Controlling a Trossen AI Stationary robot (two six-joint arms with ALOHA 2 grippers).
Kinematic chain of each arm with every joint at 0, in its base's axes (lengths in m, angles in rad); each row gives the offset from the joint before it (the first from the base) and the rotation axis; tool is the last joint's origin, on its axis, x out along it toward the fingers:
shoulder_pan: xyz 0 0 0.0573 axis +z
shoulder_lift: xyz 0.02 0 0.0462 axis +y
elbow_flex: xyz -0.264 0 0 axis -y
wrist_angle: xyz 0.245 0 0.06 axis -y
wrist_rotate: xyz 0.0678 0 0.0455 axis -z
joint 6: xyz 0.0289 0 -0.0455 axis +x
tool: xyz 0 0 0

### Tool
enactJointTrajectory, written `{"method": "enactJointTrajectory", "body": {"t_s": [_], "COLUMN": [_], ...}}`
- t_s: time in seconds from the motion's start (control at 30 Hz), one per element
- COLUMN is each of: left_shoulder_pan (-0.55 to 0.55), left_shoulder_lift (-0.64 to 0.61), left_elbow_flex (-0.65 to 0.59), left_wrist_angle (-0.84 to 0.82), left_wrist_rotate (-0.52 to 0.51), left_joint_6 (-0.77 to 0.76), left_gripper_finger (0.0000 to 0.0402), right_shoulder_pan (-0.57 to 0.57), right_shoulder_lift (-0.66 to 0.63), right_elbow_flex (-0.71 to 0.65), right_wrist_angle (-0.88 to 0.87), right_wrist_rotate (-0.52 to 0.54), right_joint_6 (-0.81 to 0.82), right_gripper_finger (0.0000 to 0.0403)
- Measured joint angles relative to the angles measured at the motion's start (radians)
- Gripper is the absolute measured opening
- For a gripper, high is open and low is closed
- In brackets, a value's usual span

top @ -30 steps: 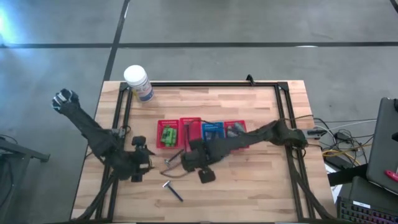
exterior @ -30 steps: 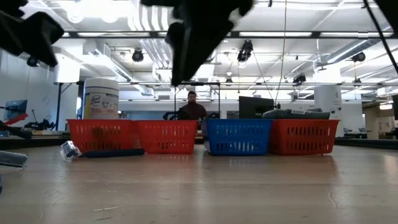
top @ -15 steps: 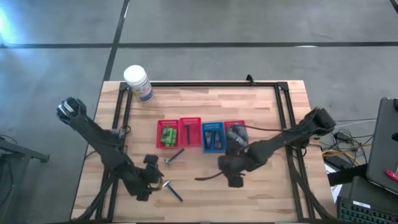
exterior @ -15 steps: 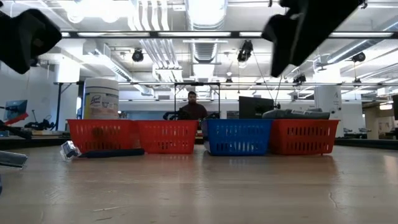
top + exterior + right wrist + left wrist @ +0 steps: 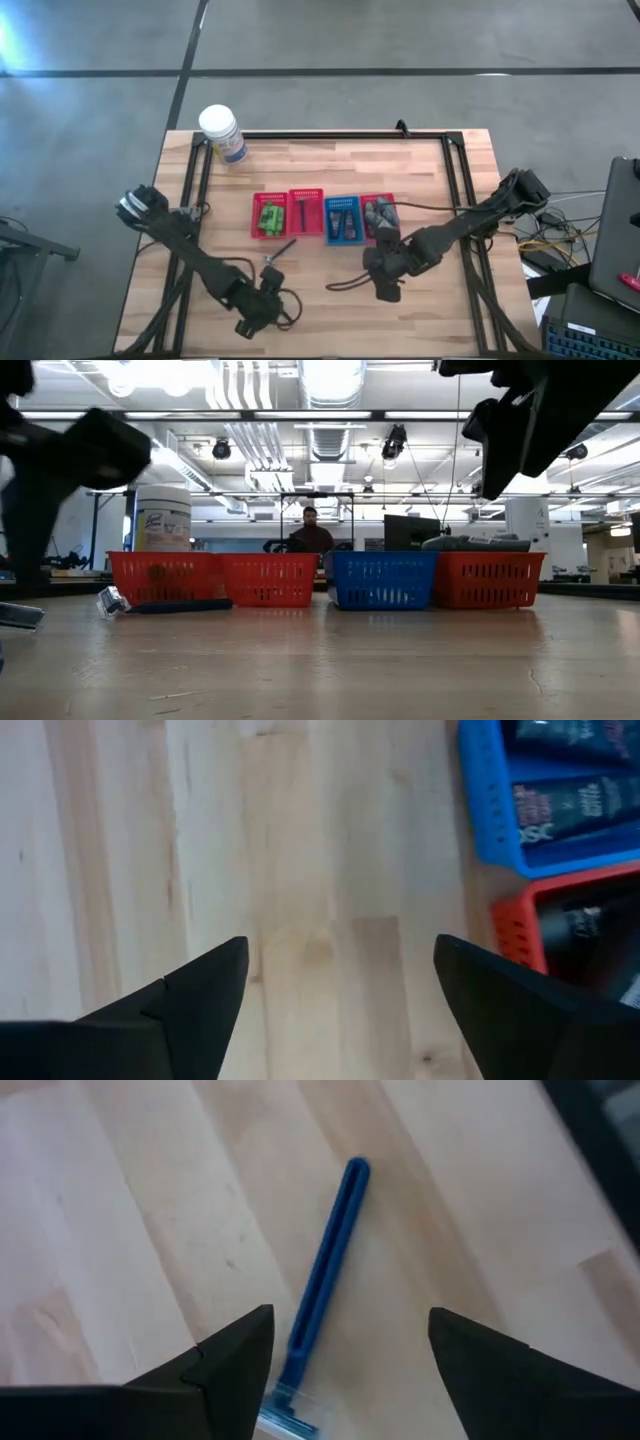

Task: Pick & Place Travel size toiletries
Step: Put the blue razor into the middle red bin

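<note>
My left gripper (image 5: pixel 264 306) hangs open near the table's near edge, over a blue-handled razor (image 5: pixel 325 1295) that lies flat on the wood between its two fingers, untouched. A second razor (image 5: pixel 279 249) lies on the table just in front of the row of baskets. My right gripper (image 5: pixel 385 281) is open over bare wood, on the near side of the blue basket (image 5: pixel 545 795) with its dark flat tubes. Green bottles (image 5: pixel 268 217) fill the leftmost red basket, and grey bottles (image 5: pixel 378 212) the rightmost.
Four small mesh baskets stand in a row mid-table (image 5: pixel 305 213). A large white lidded jar (image 5: pixel 221 132) stands at the far left corner. A black frame (image 5: pixel 455 190) runs around the table's edge. A dark cable (image 5: pixel 345 284) loops in the air by my right gripper.
My left gripper has moved toward the table's near edge and to the right, ending over the razor lying there. My right gripper has moved away from the baskets' middle toward the table's right and a little toward the near edge.
</note>
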Motion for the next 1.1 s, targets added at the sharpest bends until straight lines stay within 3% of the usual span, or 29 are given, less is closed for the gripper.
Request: {"method": "enactJointTrajectory", "body": {"t_s": [0.2, 0.5, 0.7, 0.93, 1.1], "left_shoulder_pan": [0.073, 0.109, 0.109, 0.110, 0.110], "left_shoulder_lift": [0.035, 0.067, 0.074, 0.075, 0.057], "left_elbow_flex": [-0.011, -0.028, -0.052, -0.037, -0.010], "left_wrist_angle": [0.003, 0.039, 0.061, 0.048, 0.034], "left_wrist_rotate": [0.075, 0.143, 0.146, 0.166, 0.197], "left_joint_6": [0.077, 0.176, 0.165, 0.136, 0.063], "left_gripper_finger": [0.0225, 0.0147, 0.0113, 0.0033, 0.0029], "right_shoulder_pan": [0.011, 0.054, 0.074, 0.075, 0.065], "right_shoulder_lift": [-0.034, -0.066, -0.083, -0.126, -0.167], "right_elbow_flex": [-0.043, -0.114, -0.146, -0.175, -0.175], "right_wrist_angle": [-0.002, -0.002, -0.001, 0.019, 0.068], "right_wrist_rotate": [0.007, 0.010, 0.064, 0.083, 0.073], "right_joint_6": [0.027, 0.121, 0.191, 0.268, 0.356], "right_gripper_finger": [0.0321, 0.0289, 0.0272, 0.0254, 0.0238]}}
